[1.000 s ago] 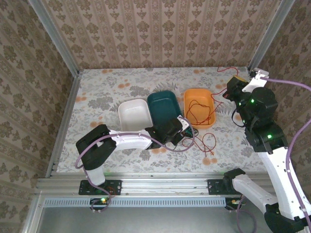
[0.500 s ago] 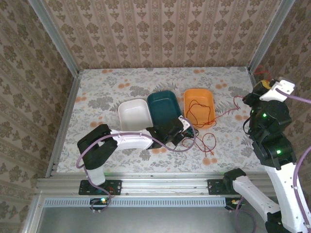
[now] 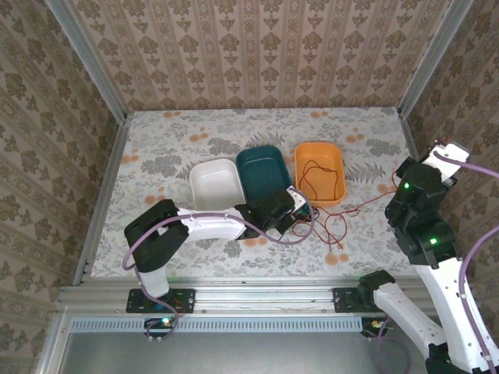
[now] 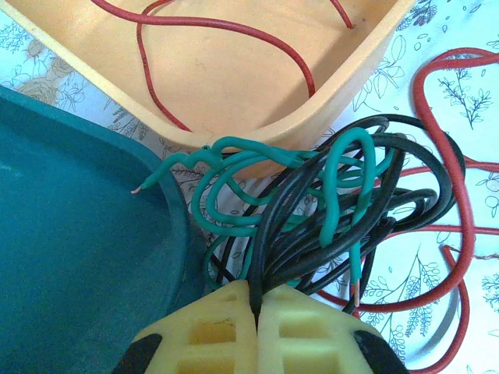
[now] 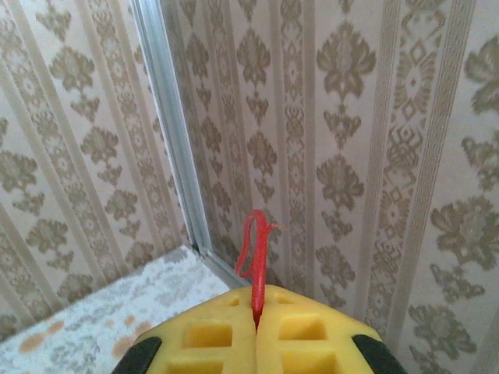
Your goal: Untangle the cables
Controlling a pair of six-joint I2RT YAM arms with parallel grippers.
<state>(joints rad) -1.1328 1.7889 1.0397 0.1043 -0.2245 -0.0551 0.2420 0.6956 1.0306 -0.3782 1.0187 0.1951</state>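
Observation:
A knot of black cable (image 4: 273, 226) and green cable (image 4: 234, 148) lies between the orange tub and the teal tub. My left gripper (image 4: 256, 300) is shut on a black strand at the knot's near side; in the top view it (image 3: 292, 205) sits low on the table. A red cable (image 3: 366, 201) loops inside the orange tub, curls on the cloth and stretches right toward my right arm. My right gripper (image 5: 256, 308) is raised by the right wall corner, shut on a folded end of the red cable (image 5: 256, 249).
Three tubs stand in a row mid-table: white (image 3: 201, 181), teal (image 3: 248, 160), orange (image 3: 302, 156). The teal tub's wall (image 4: 70, 234) is close on the left gripper's left. The enclosure's corner post (image 5: 168, 132) and patterned wall stand right ahead of the right gripper.
My right arm has swung from the back right toward the near right wall, drawing the red cable with it. The left arm has stayed in place on the knot.

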